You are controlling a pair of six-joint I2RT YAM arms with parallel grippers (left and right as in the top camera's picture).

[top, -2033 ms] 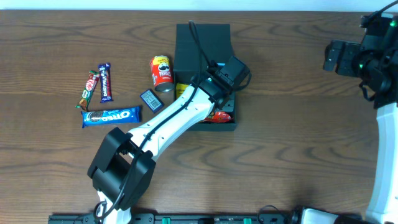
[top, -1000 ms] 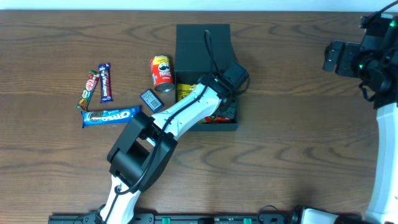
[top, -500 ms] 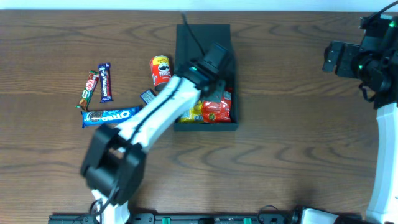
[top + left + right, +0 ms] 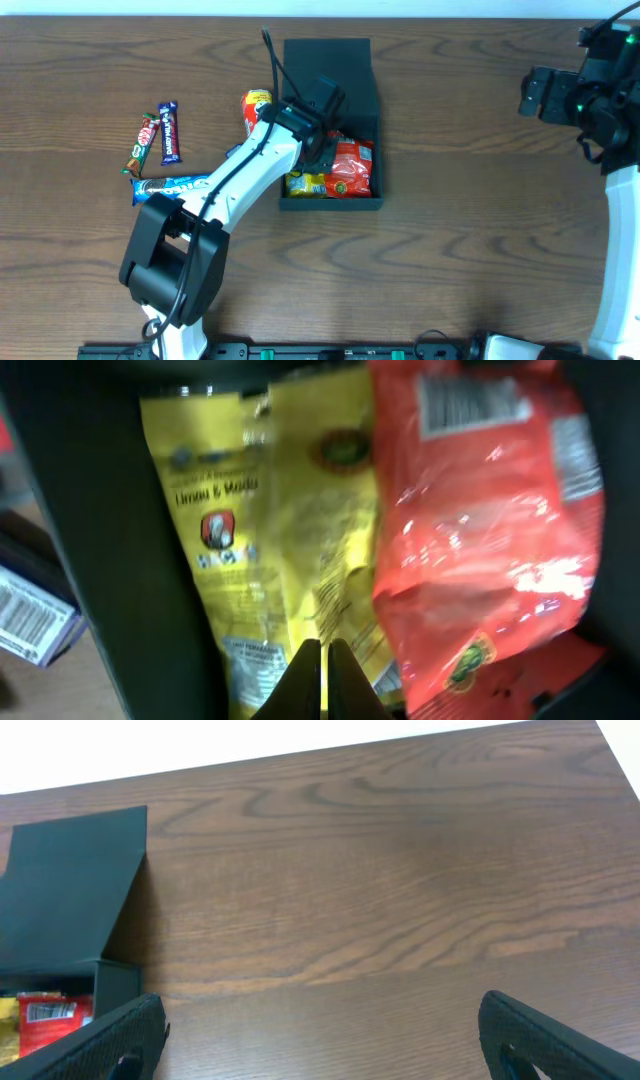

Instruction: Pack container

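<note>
Your left claw (image 4: 318, 665), pressed together and empty, hung over the container (image 4: 345, 75), just right of the Pringles can (image 4: 253, 104); your right claw (image 4: 322, 1020) stood spread, well right of that can.

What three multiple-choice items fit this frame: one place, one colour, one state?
1. The red packet lies: A inside the container, right of the yellow packet; B inside it, left of the yellow packet; C outside it.
2. The Oreo pack is: A green; B blue; C white.
3. The left pincer is: A wide open; B half open; C shut, empty.
Key: 1 A, the overhead view shows it within the walls, on the right. 2 B, the wrapper is blue. 3 C, the wrist view shows the fingers together with nothing between.
</note>
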